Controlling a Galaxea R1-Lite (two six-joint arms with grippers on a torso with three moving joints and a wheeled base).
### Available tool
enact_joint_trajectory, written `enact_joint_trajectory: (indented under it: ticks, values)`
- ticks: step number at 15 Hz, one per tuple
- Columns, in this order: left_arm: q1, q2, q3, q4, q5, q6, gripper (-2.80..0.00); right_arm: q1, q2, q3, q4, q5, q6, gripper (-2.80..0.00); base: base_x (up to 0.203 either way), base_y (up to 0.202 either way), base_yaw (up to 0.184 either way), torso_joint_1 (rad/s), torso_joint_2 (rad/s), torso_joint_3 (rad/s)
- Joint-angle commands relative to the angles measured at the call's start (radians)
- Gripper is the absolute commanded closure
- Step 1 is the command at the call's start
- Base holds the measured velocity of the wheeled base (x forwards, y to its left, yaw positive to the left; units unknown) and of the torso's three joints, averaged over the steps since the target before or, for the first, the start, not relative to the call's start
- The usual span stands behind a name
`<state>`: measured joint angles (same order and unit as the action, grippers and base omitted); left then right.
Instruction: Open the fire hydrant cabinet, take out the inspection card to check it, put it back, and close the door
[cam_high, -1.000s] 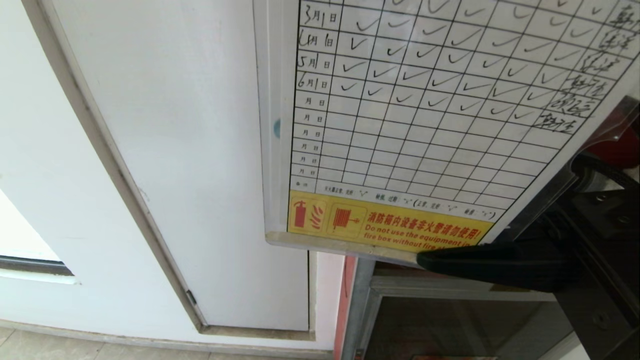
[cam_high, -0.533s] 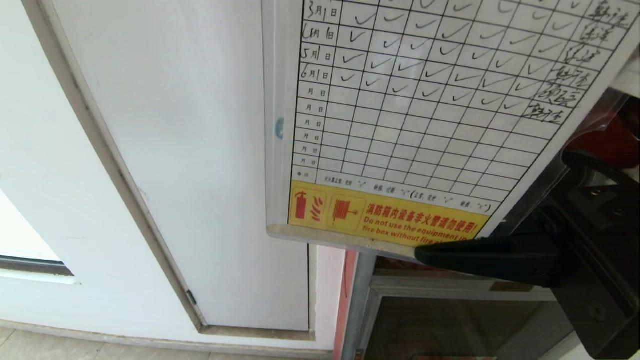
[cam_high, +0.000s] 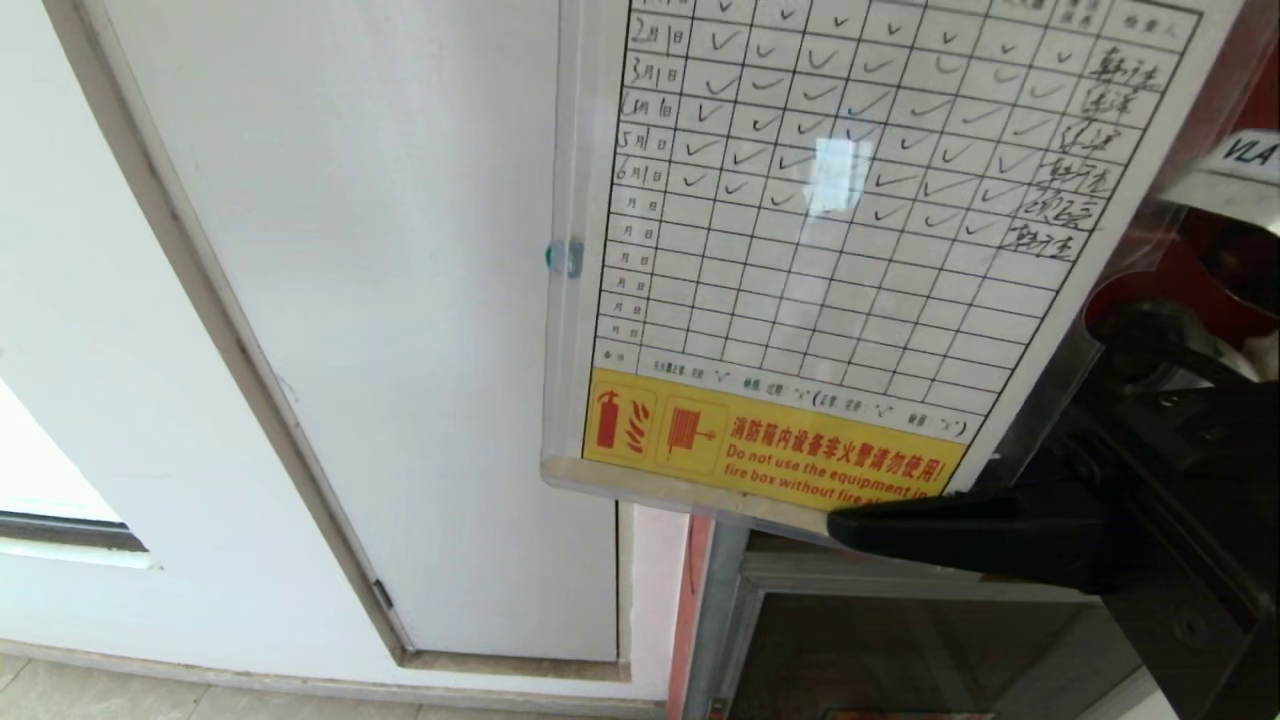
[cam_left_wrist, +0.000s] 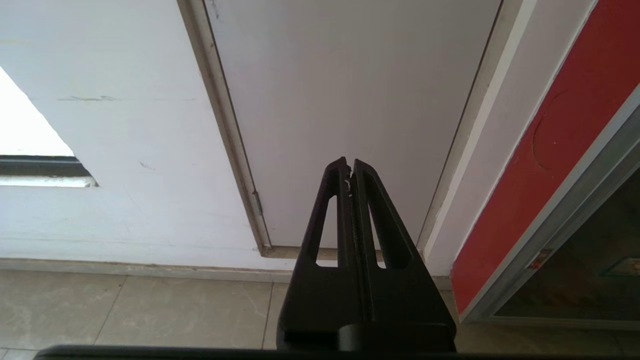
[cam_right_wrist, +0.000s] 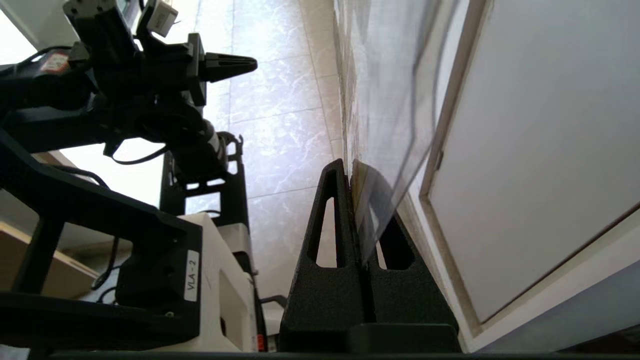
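The right gripper (cam_high: 850, 525), clamped on the inspection card (cam_high: 820, 260), has turned it more upright for checking; the left gripper (cam_left_wrist: 350, 172) rests closed.

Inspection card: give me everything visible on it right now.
The inspection card is a white sheet with a black grid in a clear glossy sleeve. The upper rows carry handwritten dates, ticks and signatures; the lower rows are blank. A yellow strip along the bottom has red extinguisher and hose-reel icons and a warning line. It is held tilted, facing the head camera, in front of the white panel door. The right gripper is shut on its lower edge. Nothing else touches it.
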<state>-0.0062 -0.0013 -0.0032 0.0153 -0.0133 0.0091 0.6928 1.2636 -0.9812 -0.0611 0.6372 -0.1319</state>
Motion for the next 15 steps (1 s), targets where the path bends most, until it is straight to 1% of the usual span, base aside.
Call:
enact_joint_trajectory:
  ticks: [1, 9, 12, 15]
  values:
    - [0.0, 0.001, 0.0, 0.0, 0.001, 0.0, 0.0, 0.001, -0.003, 0.015, -0.002, 0.004, 0.011, 0.0, 0.0, 0.0, 0.0, 0.0, 0.0, 0.0]
    - [0.0, 0.001, 0.0, 0.0, -0.001, 0.0, 0.0, -0.002, -0.006, 0.035, -0.002, 0.002, 0.041, 0.0, 0.0, 0.0, 0.0, 0.0, 0.0, 0.0]
    - [0.0, 0.001, 0.0, 0.0, 0.001, 0.0, 0.0, -0.035, -0.033, 0.045, -0.001, -0.003, 0.086, 0.0, 0.0, 0.0, 0.0, 0.0, 0.0, 0.0]
    - [0.0, 0.001, 0.0, 0.0, -0.001, 0.0, 0.0, -0.05, -0.054, 0.082, -0.002, -0.06, 0.09, 0.0, 0.0, 0.0, 0.0, 0.0, 0.0, 0.0]
